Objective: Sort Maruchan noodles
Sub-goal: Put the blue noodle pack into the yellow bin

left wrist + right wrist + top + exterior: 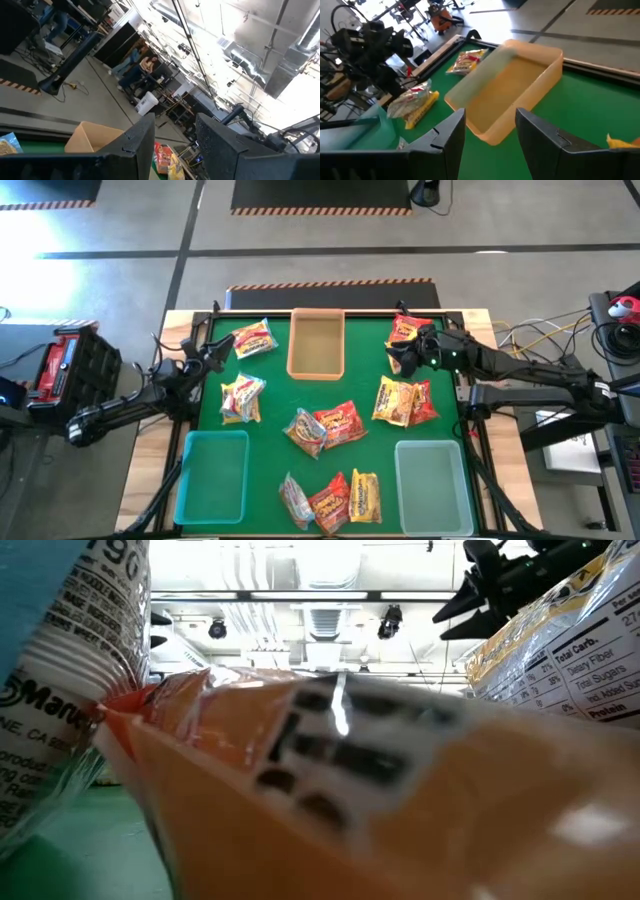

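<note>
Several Maruchan noodle packets lie flat on the green table: one at the far left (253, 337), two left of centre (242, 397), a pile in the middle (325, 425), a pair at the right (405, 400), some at the near edge (335, 498), and two at the far right (405, 328). My left gripper (215, 350) (175, 122) hovers open at the table's far left, tipped up toward the room. My right gripper (400, 355) (490, 117) hangs open above the far right of the table, beside those packets, facing the tan tray (510, 85).
The tan tray (316, 345) stands at the far middle. One teal tray (212, 477) sits at the near left and a clear one at the near right. Packets (350, 790) lie right against the low camera and block its view. People sit in the room beyond (142, 65).
</note>
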Robot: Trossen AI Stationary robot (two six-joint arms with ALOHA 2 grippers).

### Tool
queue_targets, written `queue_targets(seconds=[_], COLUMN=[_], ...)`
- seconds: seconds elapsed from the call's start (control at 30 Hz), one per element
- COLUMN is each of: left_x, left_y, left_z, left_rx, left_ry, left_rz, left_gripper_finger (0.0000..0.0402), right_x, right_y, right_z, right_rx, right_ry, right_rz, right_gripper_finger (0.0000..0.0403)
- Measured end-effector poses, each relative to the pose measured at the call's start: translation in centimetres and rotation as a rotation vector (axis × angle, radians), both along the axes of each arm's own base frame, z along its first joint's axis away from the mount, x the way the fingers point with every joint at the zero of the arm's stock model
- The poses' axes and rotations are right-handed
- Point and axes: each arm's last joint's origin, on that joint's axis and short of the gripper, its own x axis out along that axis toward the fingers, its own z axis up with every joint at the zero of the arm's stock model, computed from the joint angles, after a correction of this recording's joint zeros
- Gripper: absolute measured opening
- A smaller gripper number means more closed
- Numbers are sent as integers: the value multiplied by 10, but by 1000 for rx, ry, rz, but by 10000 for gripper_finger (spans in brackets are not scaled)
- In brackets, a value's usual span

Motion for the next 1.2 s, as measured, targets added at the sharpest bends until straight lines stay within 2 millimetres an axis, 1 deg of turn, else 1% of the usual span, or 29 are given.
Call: queue_targets(seconds=[0.13, 0.3, 0.47, 0.6, 0.73, 0.9, 1.1, 1.2], left_x=[2, 5, 7, 10, 13, 22, 34, 41], left_y=[0, 0, 0, 0, 1, 4, 5, 7], left_z=[-1, -2, -4, -2, 10, 27, 44, 51], left_rx=[-8, -74, -158, -167, -168, -168, -224, -259], left_ry=[9, -33, -83, -109, -94, 2, 129, 184], left_rz=[-26, -96, -136, -181, -184, -211, -305, -355], left_gripper_finger=[127, 127, 127, 124, 111, 95, 89, 89], right_x=[4, 9, 13, 15, 19, 27, 32, 37], right_y=[-1, -3, -4, -5, -6, -6, -4, -3], right_z=[6, 14, 15, 17, 19, 20, 11, 7], right_rx=[3, 28, 82, 160, 232, 358, 532, 610], right_ry=[-8, -11, 103, 217, 346, 502, 692, 718], right_rz=[-3, -3, -11, -33, -33, 1, 60, 107], right_gripper_finger=[164, 164, 164, 164, 164, 164, 164, 164])
